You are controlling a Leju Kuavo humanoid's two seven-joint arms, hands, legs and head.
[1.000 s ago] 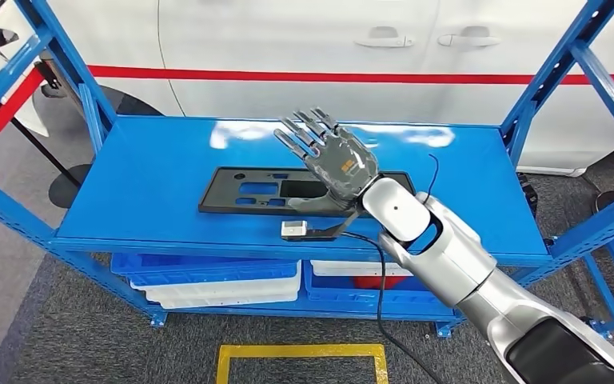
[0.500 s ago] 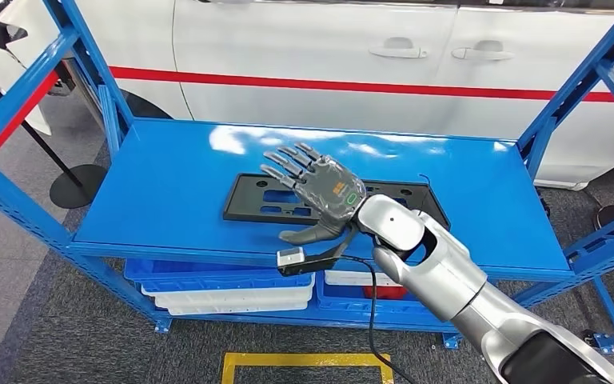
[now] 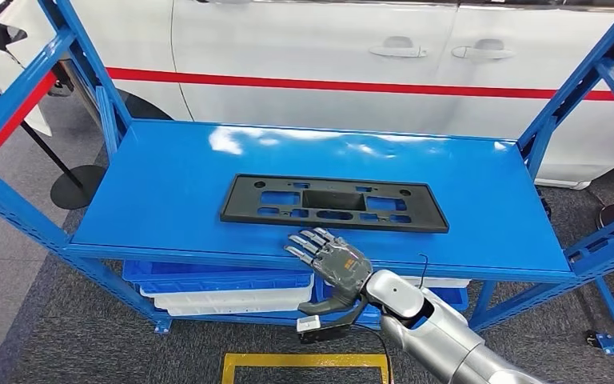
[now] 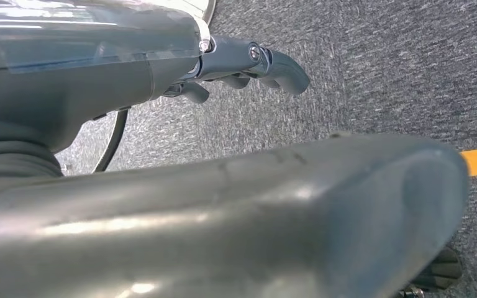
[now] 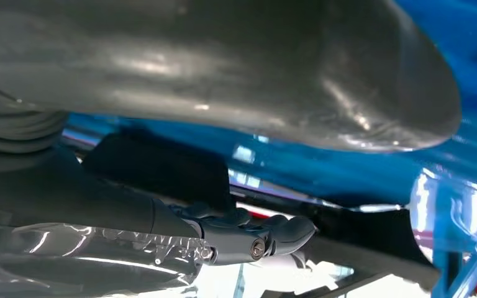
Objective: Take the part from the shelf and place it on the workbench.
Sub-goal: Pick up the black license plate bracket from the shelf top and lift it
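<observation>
Right hand (image 3: 334, 264): positioned at the front edge of the blue shelf (image 3: 168, 192), fingers (image 3: 308, 242) spread and released, grasping nothing. Left hand (image 4: 248, 62): hangs over grey carpet (image 4: 379, 68); finger state cannot be determined. Black part (image 3: 334, 203): lies flat at mid-shelf, just beyond the right hand, not touching it. Behind the shelf: white car (image 3: 328, 48) with red stripe.

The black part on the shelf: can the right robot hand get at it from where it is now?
Probably yes. The right robot hand is open at the shelf's front edge, and the black part lies flat just beyond it, with nothing between them.
</observation>
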